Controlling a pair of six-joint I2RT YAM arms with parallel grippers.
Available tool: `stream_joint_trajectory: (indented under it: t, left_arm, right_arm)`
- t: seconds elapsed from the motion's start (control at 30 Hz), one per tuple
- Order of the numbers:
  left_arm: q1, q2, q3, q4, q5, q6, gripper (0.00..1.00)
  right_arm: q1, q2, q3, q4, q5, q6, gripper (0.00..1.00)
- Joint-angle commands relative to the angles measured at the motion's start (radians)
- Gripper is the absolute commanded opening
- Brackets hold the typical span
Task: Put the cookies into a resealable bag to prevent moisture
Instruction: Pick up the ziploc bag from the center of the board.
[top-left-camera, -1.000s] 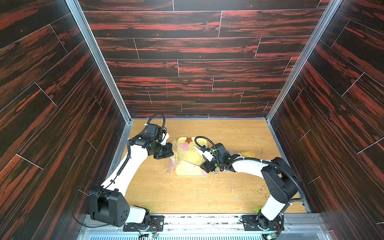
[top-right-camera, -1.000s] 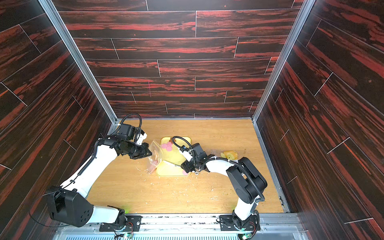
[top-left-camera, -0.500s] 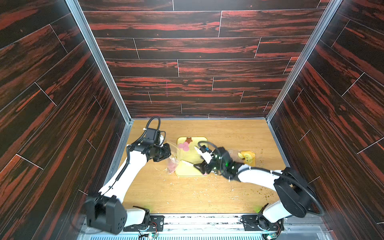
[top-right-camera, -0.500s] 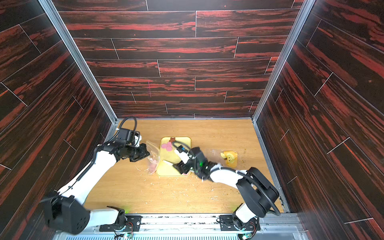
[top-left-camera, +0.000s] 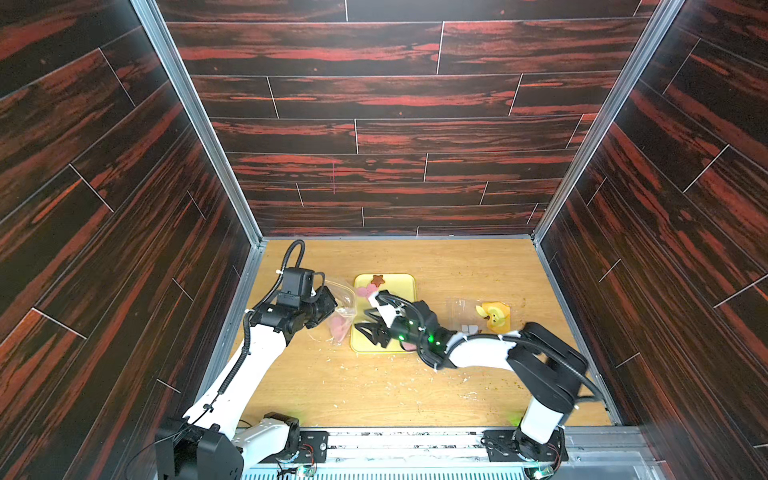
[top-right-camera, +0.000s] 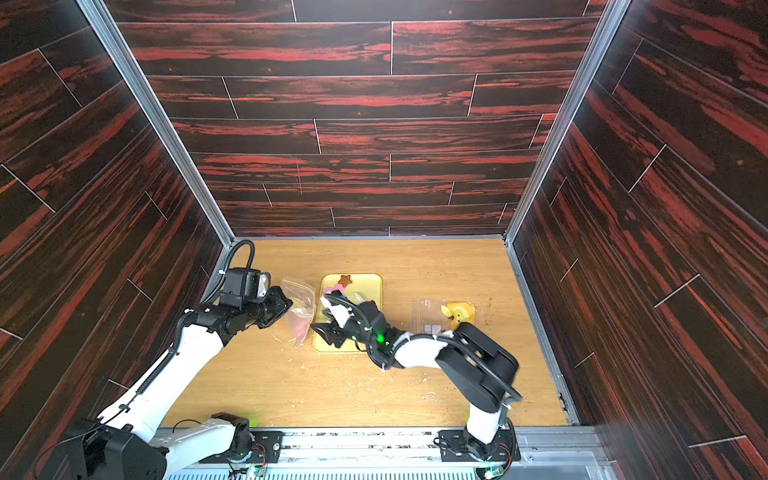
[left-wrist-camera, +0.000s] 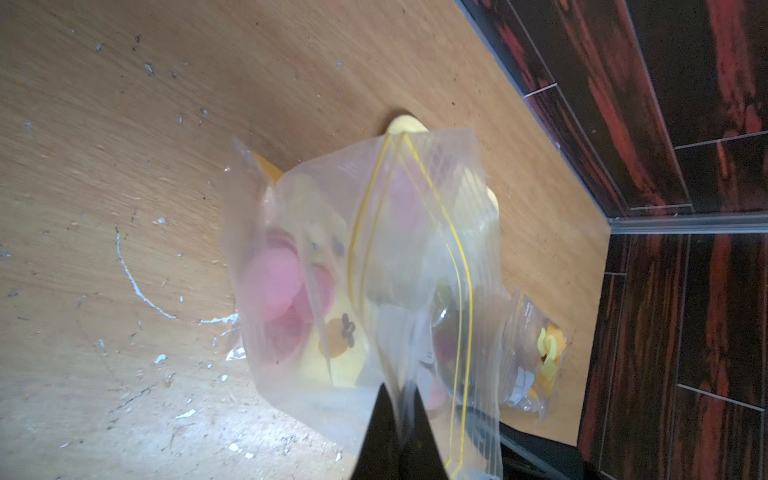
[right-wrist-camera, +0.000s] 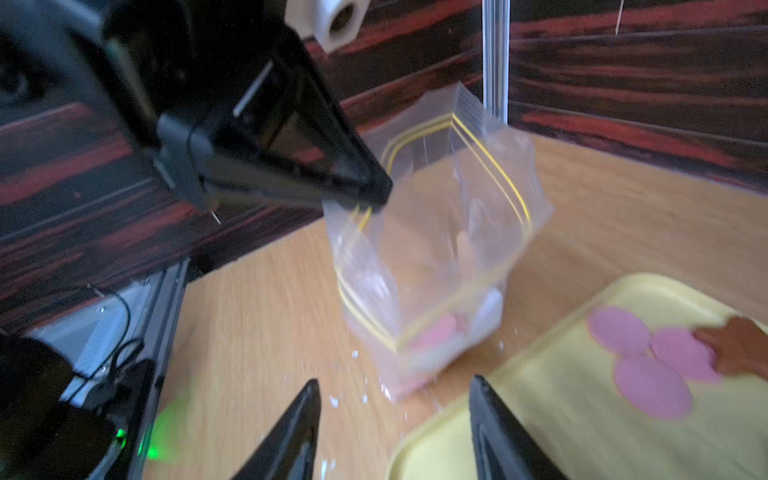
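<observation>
Both top views look sharp and evenly lit; the right wrist view is motion-blurred.

Pretty sure I'm in a lab test booth, not a kitchen: dark red wood-look panels (top-left-camera: 395, 95) box me in on three sides, with aluminium corner posts (top-left-camera: 199, 124), a scuffed plywood tabletop (top-left-camera: 374, 395), and a metal mounting rail (top-left-camera: 415, 446) up front.
</observation>
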Motion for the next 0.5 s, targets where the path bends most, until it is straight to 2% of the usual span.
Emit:
stream_joint_trajectory:
  t: [0.0, 0.17, 0.47]
  left_arm:
    - [-0.004, -0.01, -0.016, 0.041, -0.012, -0.016, 0.0]
    - [-0.003, -0.015, -0.006, 0.037, -0.025, -0.001, 0.0]
    - [-0.002, -0.004, -0.001, 0.039, -0.021, 0.012, 0.0]
  right_arm:
    - [0.007, 0.055, 0.067, 0.014, 0.001, -0.013, 0.56]
    - [0.008, 0.089, 0.114, -0.05, 0.013, -0.02, 0.49]
    - [0.008, 0.1, 0.134, -0.054, -0.013, -0.012, 0.34]
